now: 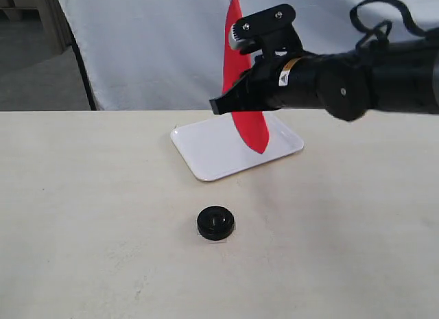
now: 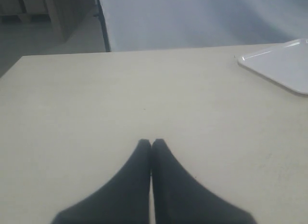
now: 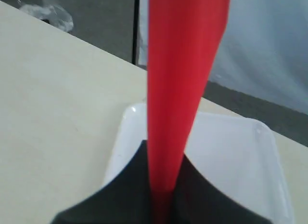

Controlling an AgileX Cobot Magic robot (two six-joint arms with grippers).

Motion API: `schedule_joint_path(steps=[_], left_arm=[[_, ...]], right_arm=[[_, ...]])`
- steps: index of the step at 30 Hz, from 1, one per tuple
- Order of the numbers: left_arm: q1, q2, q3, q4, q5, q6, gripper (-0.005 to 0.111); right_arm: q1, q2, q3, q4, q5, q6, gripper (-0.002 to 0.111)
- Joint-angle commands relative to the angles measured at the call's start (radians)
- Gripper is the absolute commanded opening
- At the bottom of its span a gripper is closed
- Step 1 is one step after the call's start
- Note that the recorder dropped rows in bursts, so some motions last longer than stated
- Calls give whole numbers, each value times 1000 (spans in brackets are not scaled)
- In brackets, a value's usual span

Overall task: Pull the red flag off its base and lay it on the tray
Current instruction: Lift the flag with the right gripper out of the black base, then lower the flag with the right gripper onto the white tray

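Observation:
My right gripper (image 1: 221,105) is shut on the red flag (image 1: 248,123) and holds it in the air above the white tray (image 1: 206,151). The red cloth (image 3: 180,89) runs between the two black fingers (image 3: 125,185); its pole is hidden. The tray (image 3: 231,156) lies right below the gripper (image 3: 163,161). The round black base (image 1: 216,223) sits alone on the table, nearer the front than the tray, with its centre hole bare. My left gripper (image 2: 151,143) is shut on nothing, low over bare table, and is out of the exterior view.
The table (image 1: 82,216) is pale beige. A white cloth backdrop (image 1: 151,44) hangs behind its far edge. A corner of the tray (image 2: 281,65) shows in the left wrist view.

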Motion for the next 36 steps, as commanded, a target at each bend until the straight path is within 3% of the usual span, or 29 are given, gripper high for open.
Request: schedule_joint_path(steps=[1, 5, 11, 15, 20, 27, 36], left_arm=[[2, -3, 2, 3, -5, -6, 0], [2, -3, 2, 3, -5, -6, 0], [2, -3, 2, 3, -5, -6, 0], [2, -3, 2, 3, -5, -6, 0], [2, -3, 2, 3, -5, -6, 0], [2, -3, 2, 3, -5, -6, 0], [2, -3, 2, 3, -5, -6, 0]], right_arm=[[-65, 108, -224, -7, 294, -106, -1], [-79, 266, -453, -113, 490, -244, -1], [-44, 515, -681, -522, 606, -271, -1], [-8, 604, -768, -541, 629, -259, -1], [54, 678, -803, -755, 662, -259, -1], [63, 731, -803, -887, 659, -257, -1], [62, 767, -803, -900, 626, -257, 0]])
